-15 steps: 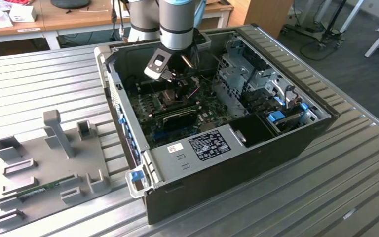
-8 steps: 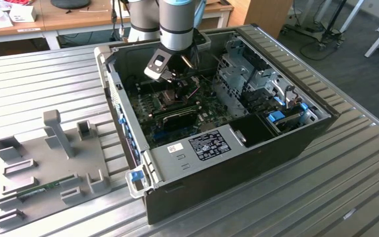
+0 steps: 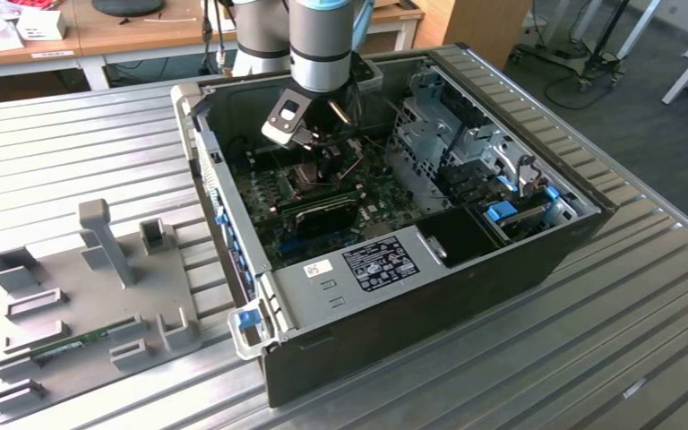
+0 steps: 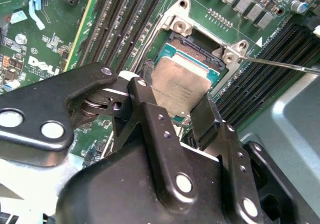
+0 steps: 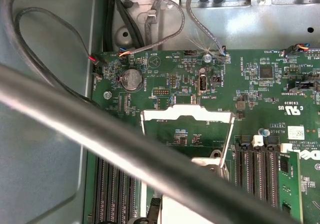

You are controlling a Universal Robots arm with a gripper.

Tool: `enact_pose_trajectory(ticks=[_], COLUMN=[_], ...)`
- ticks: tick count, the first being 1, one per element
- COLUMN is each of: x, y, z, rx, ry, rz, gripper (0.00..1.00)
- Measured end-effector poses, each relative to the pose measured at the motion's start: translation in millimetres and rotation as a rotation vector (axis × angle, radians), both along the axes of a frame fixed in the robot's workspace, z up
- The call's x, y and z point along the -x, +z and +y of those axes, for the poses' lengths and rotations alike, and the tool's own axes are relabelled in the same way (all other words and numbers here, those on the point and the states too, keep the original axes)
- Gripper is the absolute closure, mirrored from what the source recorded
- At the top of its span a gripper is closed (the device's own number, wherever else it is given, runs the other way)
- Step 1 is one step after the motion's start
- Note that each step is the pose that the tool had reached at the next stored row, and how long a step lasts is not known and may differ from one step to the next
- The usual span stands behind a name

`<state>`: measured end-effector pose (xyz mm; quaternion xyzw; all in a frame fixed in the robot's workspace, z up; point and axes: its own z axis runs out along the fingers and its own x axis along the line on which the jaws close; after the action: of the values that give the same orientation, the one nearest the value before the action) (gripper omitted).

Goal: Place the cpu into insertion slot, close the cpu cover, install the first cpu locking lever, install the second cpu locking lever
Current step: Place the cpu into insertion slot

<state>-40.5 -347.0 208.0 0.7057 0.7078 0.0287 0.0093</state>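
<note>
- Tool (image 4: 172, 97): clenched on chip, pinching opposite edges.
- Chip (image 4: 181, 83): tilted over socket (image 4: 192, 48); light, stiff, likely fragile underneath; best held by edges.
- Cover (image 5: 187, 115): swung open, clear of socket.
- Computer case (image 3: 440, 296): on slatted surface (image 3: 631, 313).

An open computer case (image 3: 464, 305) lies on its side on a slatted metal table (image 3: 631, 296), with a silver drive cage (image 3: 451, 134) toward the exterior view's right, a white label (image 3: 380, 264) on an inner panel and a blue clip (image 3: 245, 320) at one corner. Near the case, at the exterior view's left, a grey fixture (image 3: 81, 309) with upright posts carries a green memory stick (image 3: 75, 345) standing on its long edge. In the first wrist view the green motherboard (image 5: 260, 91) bears a coin battery (image 5: 133, 78) with thin cables (image 5: 150, 18) beyond it, and in the second wrist view long black memory slots (image 4: 120, 18) run in parallel.
</note>
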Motion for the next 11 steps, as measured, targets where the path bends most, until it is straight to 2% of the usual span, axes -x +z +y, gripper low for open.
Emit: enact_pose_trajectory(ticks=[11], x=[0.2], y=[-4.5], z=[0.0], rx=[0.0001], ry=[0.0], rz=[0.0001], gripper=[0.46])
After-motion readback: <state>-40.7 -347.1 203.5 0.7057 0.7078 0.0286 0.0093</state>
